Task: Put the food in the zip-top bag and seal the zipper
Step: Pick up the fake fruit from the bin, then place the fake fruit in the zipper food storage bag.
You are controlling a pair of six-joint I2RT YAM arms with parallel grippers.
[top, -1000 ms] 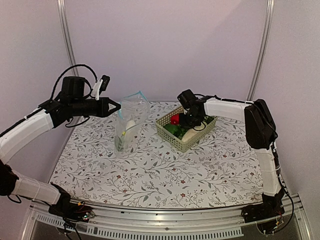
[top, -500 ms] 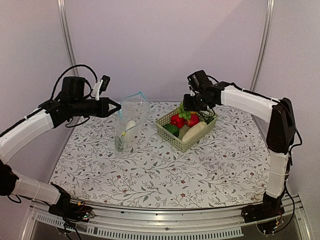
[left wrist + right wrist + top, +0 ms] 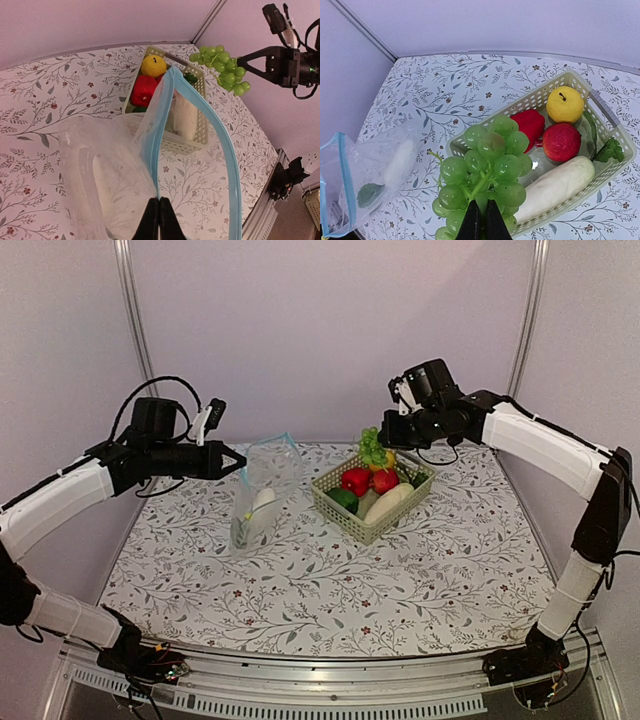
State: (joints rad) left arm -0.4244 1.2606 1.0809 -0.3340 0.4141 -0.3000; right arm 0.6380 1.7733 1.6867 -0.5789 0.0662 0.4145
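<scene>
- Two arms reach over the flowered table (image 3: 400, 580), with the left gripper (image 3: 241, 460) and the right gripper (image 3: 388, 437) well apart
- Left gripper's jaws are pinched tight on the top edge of the zip-top bag (image 3: 262, 490), which stands upright on the table with its mouth gaping
- Its light-blue zipper (image 3: 220, 145) loops round that opening
- Inside the bag lie a white piece (image 3: 400, 162) and a green leaf (image 3: 369, 194)
- Right gripper's jaws are clamped on the stem of the green grapes (image 3: 490, 170), which hang above the pale green basket (image 3: 340, 515)
- Below them the basket holds a yellow apple (image 3: 565, 104), red pieces (image 3: 561, 141), a long white radish (image 3: 555, 187) and a leafy green piece (image 3: 607, 150)
- Basket and bag stand near each other, not touching, with the basket's rim between the grapes and the bag mouth
</scene>
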